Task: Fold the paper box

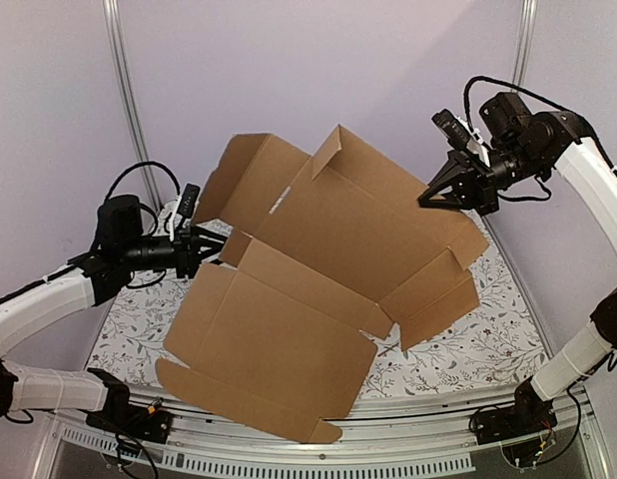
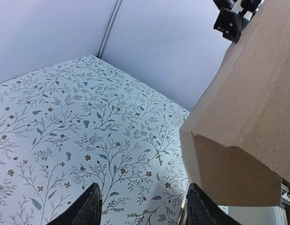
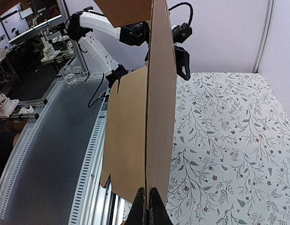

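Paper box: one plain brown corrugated-cardboard paper box (image 1: 318, 289), die-cut with flaps, tabs and slits, not yet folded. It is opened out as a creased sheet.
Position: held up on a slant over the white table (image 1: 488, 339) with its leaf-print cover. The far right side is highest and the near edge hangs low by the front rail; whether that edge rests on anything cannot be told.
Right gripper: the black two-finger right gripper (image 3: 147, 208) has its fingers pressed together on the sheet's edge, pinching the cardboard and carrying it.
Left gripper: the black two-finger left gripper (image 2: 145, 211) has its fingers spread with nothing between them. It sits just beside the sheet's left flap, and contact is not evident.
Weight: judged light, since a single edge pinch holds the whole sheet aloft.
Stiffness: panels look stiff and flat, but the sheet hinges freely at the score lines, so unsupported flaps will likely swing or sag.
Surface: matte and dry, so a firm pinch is unlikely to slip.
Fragility: edges and tabs could crush or tear under a hard squeeze or a twist.
Where to hold: probably at a panel edge close to a crease — not on a thin tab — with the second gripper steadying the opposite side.
Count: paper boxes — one; grippers — two; tables — one.
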